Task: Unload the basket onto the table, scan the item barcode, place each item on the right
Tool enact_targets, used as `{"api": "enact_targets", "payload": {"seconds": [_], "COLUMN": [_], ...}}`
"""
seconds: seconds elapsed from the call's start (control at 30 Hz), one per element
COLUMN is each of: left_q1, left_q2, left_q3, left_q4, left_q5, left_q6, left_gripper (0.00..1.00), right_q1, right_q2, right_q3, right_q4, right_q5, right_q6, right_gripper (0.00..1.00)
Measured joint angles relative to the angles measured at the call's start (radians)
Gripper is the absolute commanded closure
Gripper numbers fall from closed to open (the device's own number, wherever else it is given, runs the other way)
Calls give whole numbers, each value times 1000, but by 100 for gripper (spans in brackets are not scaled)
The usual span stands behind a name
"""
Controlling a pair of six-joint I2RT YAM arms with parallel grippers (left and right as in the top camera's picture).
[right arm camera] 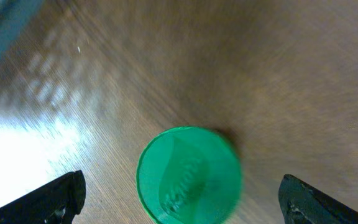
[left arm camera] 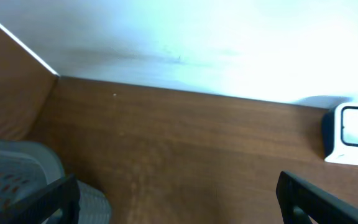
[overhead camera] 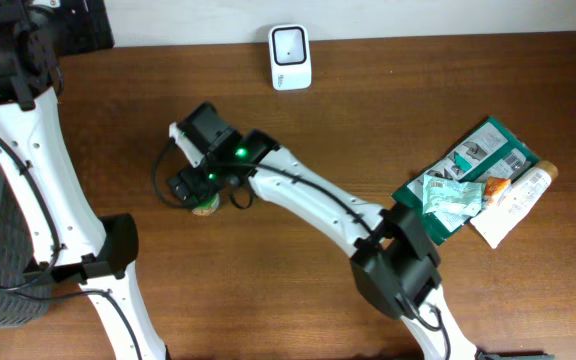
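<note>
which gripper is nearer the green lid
Right. The right gripper hangs directly over the green lid, jaws open on either side of it. The left gripper is far off at the table's back left corner, by the basket.

Overhead and wrist views, surface finishes. Table (overhead camera: 268, 130): brown wood grain, smooth, semi-gloss, with pale glare at 9 o'clock in the right wrist view. Scanner (overhead camera: 290, 57), 12 o'clock overhead: smooth, glossy white plastic around a reflective window. Green lid (right arm camera: 188, 174): glossy plastic with a raised, blurred relief on top. Right arm (overhead camera: 308, 195): smooth white plastic shells, matt black joints. Green pouch (overhead camera: 483, 155), 3 o'clock: shiny film with printed panels. Teal packet (overhead camera: 451, 198) lying on it: crinkled, glossy wrapper. White tube (overhead camera: 513, 197) beside them: smooth, satin plastic. Basket (left arm camera: 17, 168), 8 o'clock in the left wrist view: grey perforated plastic, matt.
</note>
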Motion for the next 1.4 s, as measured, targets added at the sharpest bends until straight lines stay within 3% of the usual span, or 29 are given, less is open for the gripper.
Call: {"api": "enact_targets", "payload": {"seconds": [0.43, 0.67, 0.87, 1.03, 1.4], "left_q1": [0, 0, 0, 0, 0], "left_q2": [19, 19, 19, 19, 19], "left_q3": [-4, -4, -4, -4, -4], "left_q4": [-28, -30, -30, -31, -31], "left_q5": [-24, -24, -24, -24, -24], "left_q6": [0, 0, 0, 0, 0], "left_gripper": [1, 1, 1, 1, 1], "right_q1": [5, 11, 11, 8, -160], "right_q2": [62, 83, 83, 81, 5], "right_q3": [0, 0, 0, 17, 56], "right_q4": [25, 42, 13, -91, -432], "right_q5": [26, 26, 32, 93, 190], "right_q6": [-6, -10, -14, -13, -129], "right_gripper": [13, 27, 32, 39, 39]}}
